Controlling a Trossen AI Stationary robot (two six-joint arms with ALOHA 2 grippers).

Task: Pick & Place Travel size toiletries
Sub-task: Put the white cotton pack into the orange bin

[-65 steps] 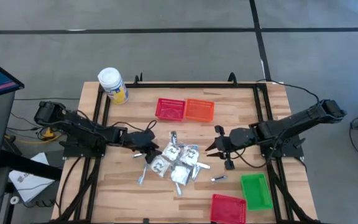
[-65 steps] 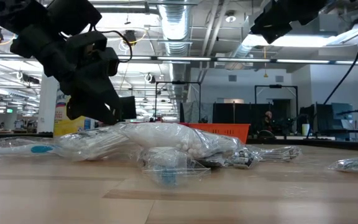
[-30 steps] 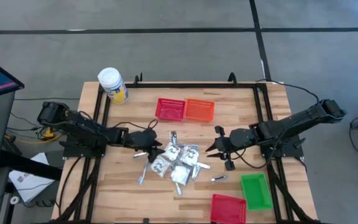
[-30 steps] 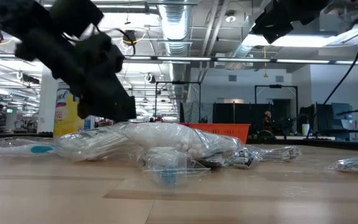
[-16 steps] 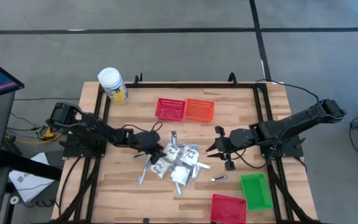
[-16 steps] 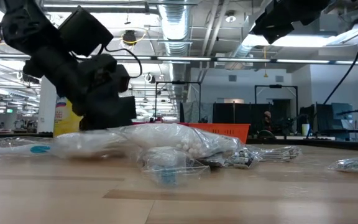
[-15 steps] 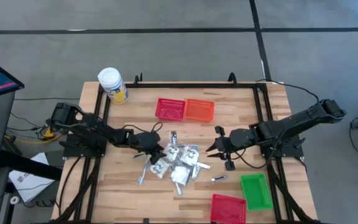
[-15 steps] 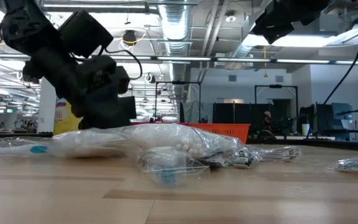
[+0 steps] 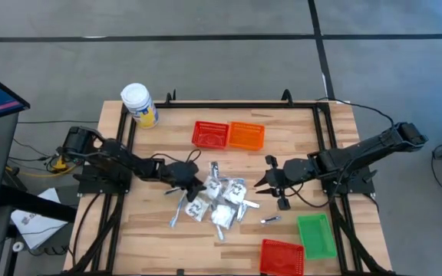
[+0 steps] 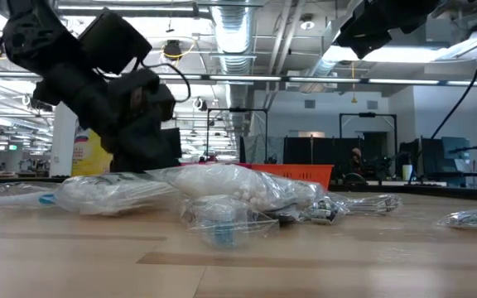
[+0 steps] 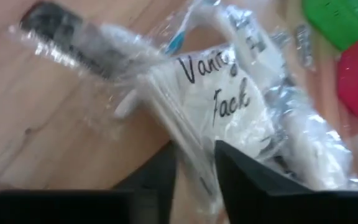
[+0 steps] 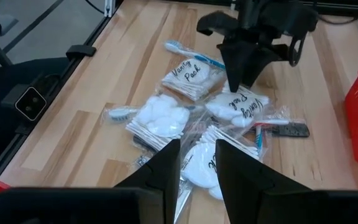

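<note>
The travel size toiletries [image 9: 217, 199] lie heaped at the table's middle: clear packets of cotton swabs and pads, wrapped toothbrushes and slim sticks. My left gripper [image 9: 189, 182] is down at the heap's left edge, shut on a clear "Vanity Pack" packet [image 11: 229, 93]. The right wrist view shows this gripper [image 12: 238, 84] pointing down onto that packet [image 12: 244, 106]. My right gripper [image 9: 263, 179] hangs part open above the table, just right of the heap, touching nothing. One silver stick [image 9: 269, 220] lies apart near the green basket. My left gripper pinches the Vanity Pack packet by its near edge [image 11: 188, 149], the clear wrap passing between the two fingers. The fingers [image 11: 241, 177] come slanting down from the table's left. The packet lies on the table among the others, flat and not lifted.
A white-lidded yellow jar [image 9: 138, 103] stands at the far left corner. A red basket [image 9: 210, 133] and an orange basket [image 9: 245, 136] sit side by side at the far edge. A green basket [image 9: 315, 234] and another red basket [image 9: 281, 255] sit at the near right.
My left arm has reached a little farther toward the table's right and dipped down onto the heap's left edge. In the low view the packets and the wrapped toothbrush at the heap's left end have been nudged and bunched up slightly.
</note>
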